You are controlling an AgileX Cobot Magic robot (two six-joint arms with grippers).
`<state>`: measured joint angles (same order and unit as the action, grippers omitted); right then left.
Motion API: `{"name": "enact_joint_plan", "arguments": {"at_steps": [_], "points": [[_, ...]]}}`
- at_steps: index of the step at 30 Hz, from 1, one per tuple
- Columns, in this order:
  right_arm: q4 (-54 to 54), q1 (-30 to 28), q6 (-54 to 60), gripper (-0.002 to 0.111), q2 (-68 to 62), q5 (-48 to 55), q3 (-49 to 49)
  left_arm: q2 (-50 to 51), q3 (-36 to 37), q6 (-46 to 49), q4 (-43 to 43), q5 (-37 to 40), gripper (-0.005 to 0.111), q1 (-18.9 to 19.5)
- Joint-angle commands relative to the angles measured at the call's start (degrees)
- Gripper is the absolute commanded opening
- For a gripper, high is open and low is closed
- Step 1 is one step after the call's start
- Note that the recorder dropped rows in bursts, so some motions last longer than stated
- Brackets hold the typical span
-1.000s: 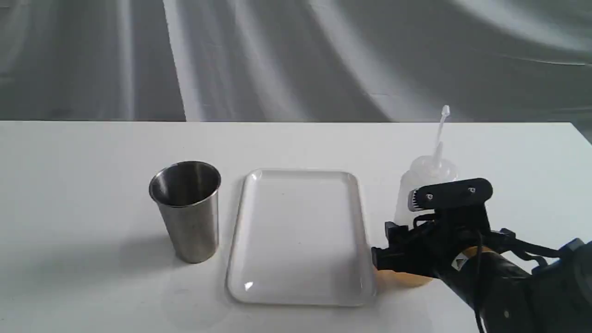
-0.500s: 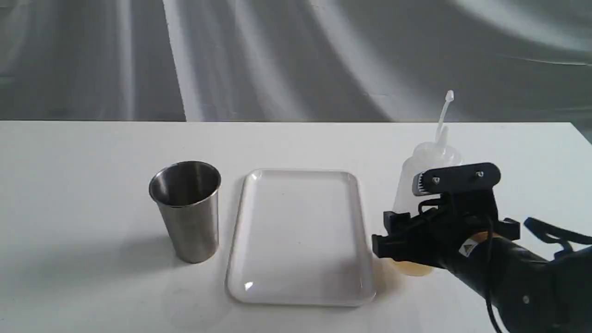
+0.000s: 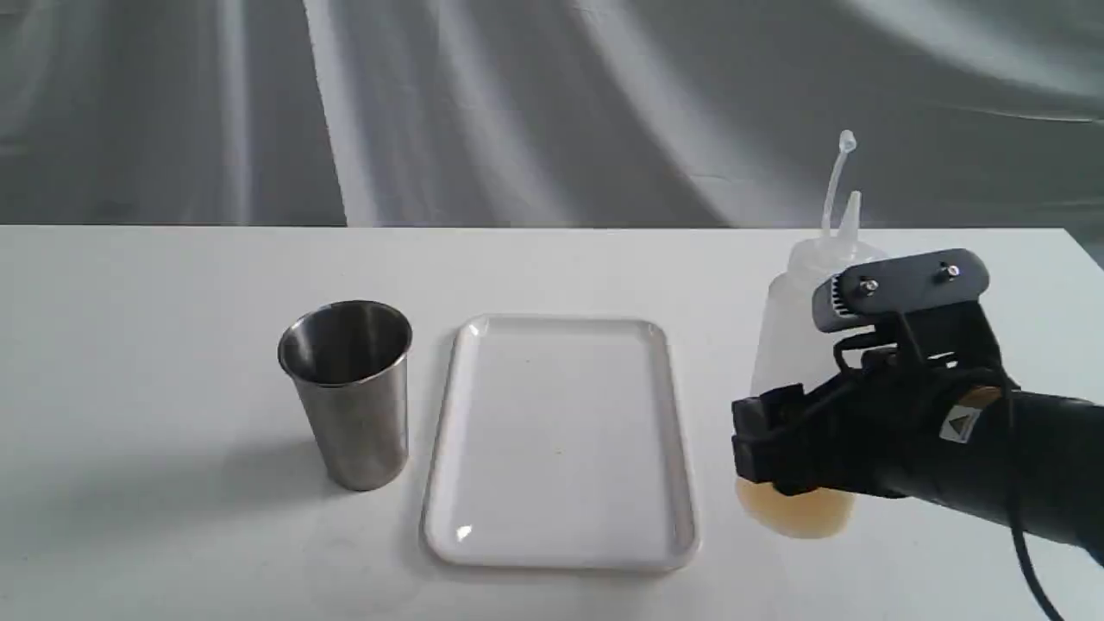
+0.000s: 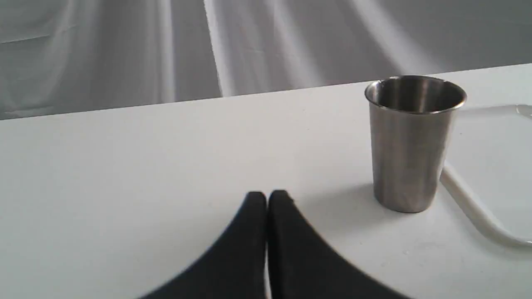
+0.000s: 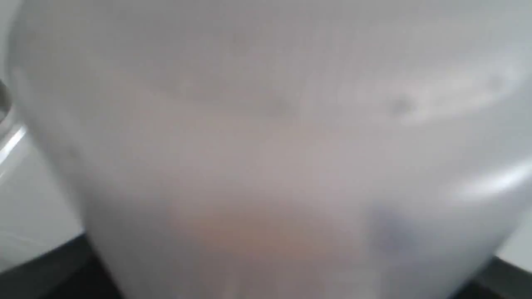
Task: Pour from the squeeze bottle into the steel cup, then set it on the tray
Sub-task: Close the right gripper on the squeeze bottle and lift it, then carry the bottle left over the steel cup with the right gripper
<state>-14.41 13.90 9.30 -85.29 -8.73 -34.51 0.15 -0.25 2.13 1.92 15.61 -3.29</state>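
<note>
- The translucent whitish plastic squeeze bottle (image 3: 789, 345) is at the lower right of the exterior view, to the right of the flat white glossy rectangular tray (image 3: 561, 431). It stands nearly upright, with a shallow layer of amber liquid at its base.
- The right gripper (image 3: 780, 444) is clamped around the bottle's lower body, just above the liquid. In the right wrist view the bottle wall (image 5: 266, 145) fills the frame as a blur.
- The bottle hangs well clear of the white desk (image 3: 172, 345).
- The cone nozzle (image 3: 852, 207) points up. The thin cap strap (image 3: 835, 177) stands beside it with the cap off the tip, so the nozzle looks open.
- The brushed stainless-steel cup (image 3: 349, 392) stands upright at centre left, just beside the tray's left edge and well apart from the bottle.
- The left gripper (image 4: 266, 199) has its jaws pressed together on nothing. It sits well above the desk, away from the cup (image 4: 409, 141) and the tray rim (image 4: 478, 211).
- The step in hand is likely the carry to the cup. It should go well if the bottle stays upright and passes above the tray's rim.
- The nozzle should be over the cup's mouth before any tilt begins.
- With so little liquid, a steep tilt will probably be needed. The grip should stay steady so that nothing squirts out early.
</note>
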Motion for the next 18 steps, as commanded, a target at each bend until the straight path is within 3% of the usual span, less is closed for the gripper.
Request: {"name": "enact_joint_plan", "arguments": {"at_steps": [1,5,11,18], "points": [[12.87,-2.47,-8.06,0.006,2.54,8.73,-3.05,-0.15,0.25,-0.2,-0.04,-0.39,0.0,-0.33],[30.29,-3.17,-20.94,0.006,2.83,21.74,-11.49,-0.15,0.25,-0.2,-0.04,-0.39,0.0,-0.33],[51.9,-1.05,-33.28,0.006,2.83,30.35,-21.98,-0.15,0.25,-0.05,-0.04,-0.39,0.0,-0.33],[62.16,4.75,-36.98,0.006,0.86,32.9,-28.81,-0.15,0.25,-0.15,-0.04,-0.39,0.0,-0.33]]}}
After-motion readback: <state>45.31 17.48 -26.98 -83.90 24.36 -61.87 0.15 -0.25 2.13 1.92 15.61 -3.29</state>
